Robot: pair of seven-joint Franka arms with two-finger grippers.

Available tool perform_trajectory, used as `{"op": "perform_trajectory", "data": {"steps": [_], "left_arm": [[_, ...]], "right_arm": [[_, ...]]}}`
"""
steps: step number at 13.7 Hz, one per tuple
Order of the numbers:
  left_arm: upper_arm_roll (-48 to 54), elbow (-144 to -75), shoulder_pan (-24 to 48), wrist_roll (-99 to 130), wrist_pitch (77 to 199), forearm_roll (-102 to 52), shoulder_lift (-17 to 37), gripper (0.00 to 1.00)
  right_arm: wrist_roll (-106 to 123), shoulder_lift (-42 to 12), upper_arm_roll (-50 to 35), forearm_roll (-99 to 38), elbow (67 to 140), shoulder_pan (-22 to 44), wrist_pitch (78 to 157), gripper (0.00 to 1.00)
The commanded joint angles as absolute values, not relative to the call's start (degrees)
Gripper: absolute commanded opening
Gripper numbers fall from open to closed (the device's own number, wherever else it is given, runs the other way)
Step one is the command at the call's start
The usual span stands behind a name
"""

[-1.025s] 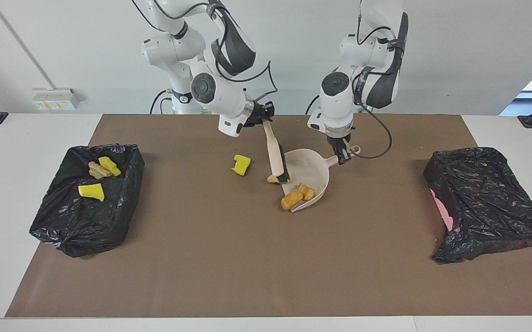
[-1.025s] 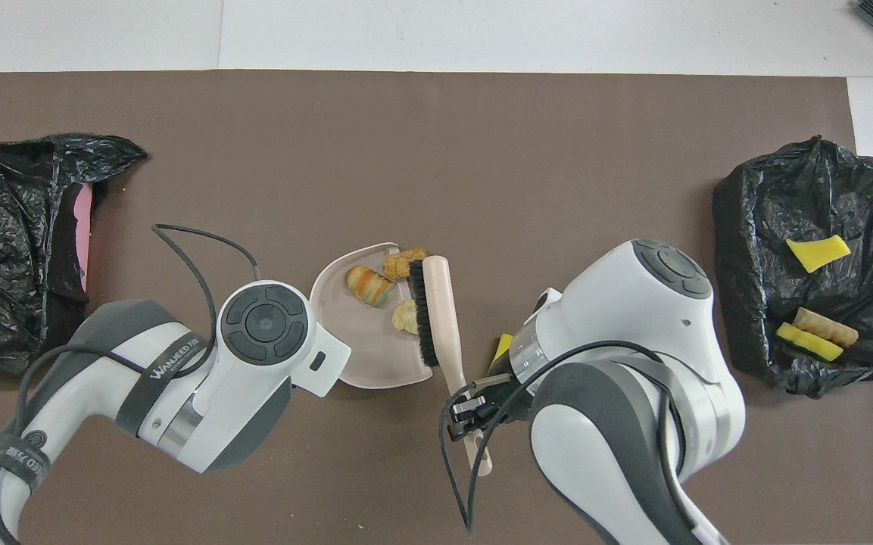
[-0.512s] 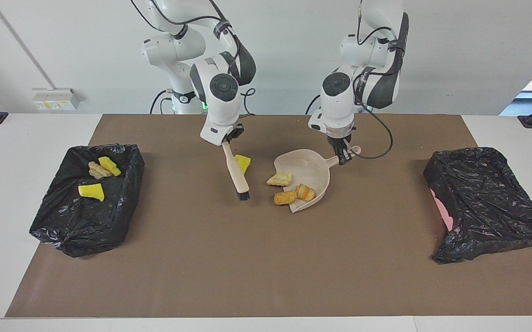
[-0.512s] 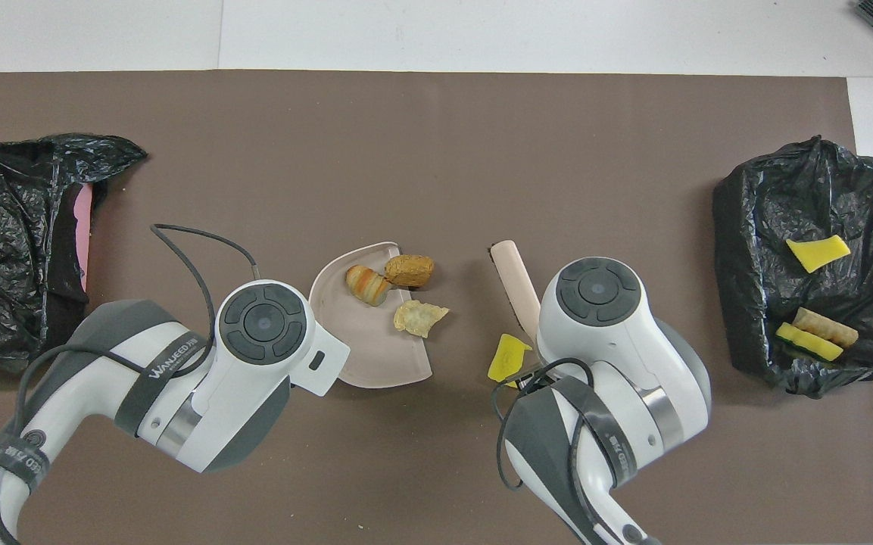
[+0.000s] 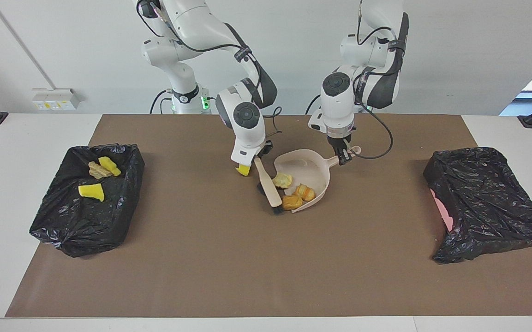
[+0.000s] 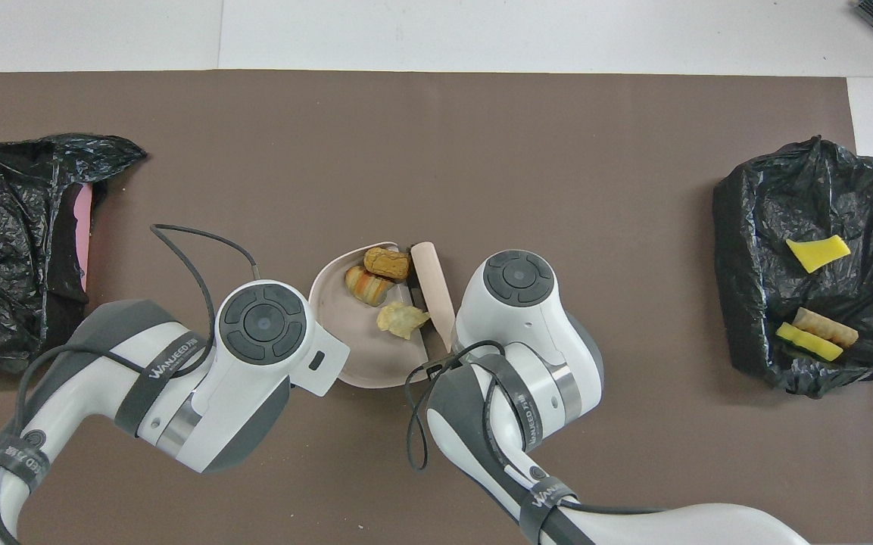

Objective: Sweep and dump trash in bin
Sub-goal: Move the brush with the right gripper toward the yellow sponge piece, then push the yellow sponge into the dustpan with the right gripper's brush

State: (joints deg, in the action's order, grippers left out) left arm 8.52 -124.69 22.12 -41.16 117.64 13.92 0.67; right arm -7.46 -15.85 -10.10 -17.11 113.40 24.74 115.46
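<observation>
My left gripper [image 5: 343,156] is shut on the handle of the beige dustpan [image 5: 305,166], which rests on the brown mat. In the pan lie three pieces of trash: a pale tan chunk [image 5: 283,180], a striped piece [image 5: 306,192] and an orange-brown lump [image 5: 292,202]. My right gripper [image 5: 259,157] is shut on the handle of the beige brush [image 5: 269,188], which lies along the pan's open mouth with its bristles down. From overhead the brush [image 6: 434,291] touches the pan [image 6: 364,363] beside the lump [image 6: 387,263]. A yellow sponge piece [image 5: 243,170] lies on the mat beside the right hand.
A black-lined bin [image 5: 86,203] at the right arm's end holds yellow pieces [image 5: 92,191] and a tan chunk. A second black-lined bin [image 5: 487,203] with pink showing at its edge stands at the left arm's end. The brown mat [image 5: 247,267] covers the table's middle.
My right arm swung the brush away from the pan and back to its mouth, pushing the lump and tan chunk farther in. The left gripper and pan stayed put.
</observation>
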Motion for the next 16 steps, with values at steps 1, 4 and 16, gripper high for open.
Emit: {"op": "perform_trajectory", "data": {"steps": [1, 4, 16], "left_arm": [[8.7, -125.9, 21.4, -41.4, 119.6, 14.7, 0.0, 0.00], [8.7, -125.9, 21.3, -41.4, 119.7, 14.7, 0.0, 0.00], [8.8, -126.9, 22.0, -43.4, 121.1, 14.7, -0.3, 0.00]], "right_arm": [[-8.6, -13.2, -10.8, -26.1, 115.0, 26.1, 114.4, 0.00], [-16.3, -6.3, -10.2, -25.8, 116.6, 25.5, 108.5, 0.00], [-31.4, 12.1, -10.7, -4.6, 143.9, 23.6, 107.4, 0.00]]}}
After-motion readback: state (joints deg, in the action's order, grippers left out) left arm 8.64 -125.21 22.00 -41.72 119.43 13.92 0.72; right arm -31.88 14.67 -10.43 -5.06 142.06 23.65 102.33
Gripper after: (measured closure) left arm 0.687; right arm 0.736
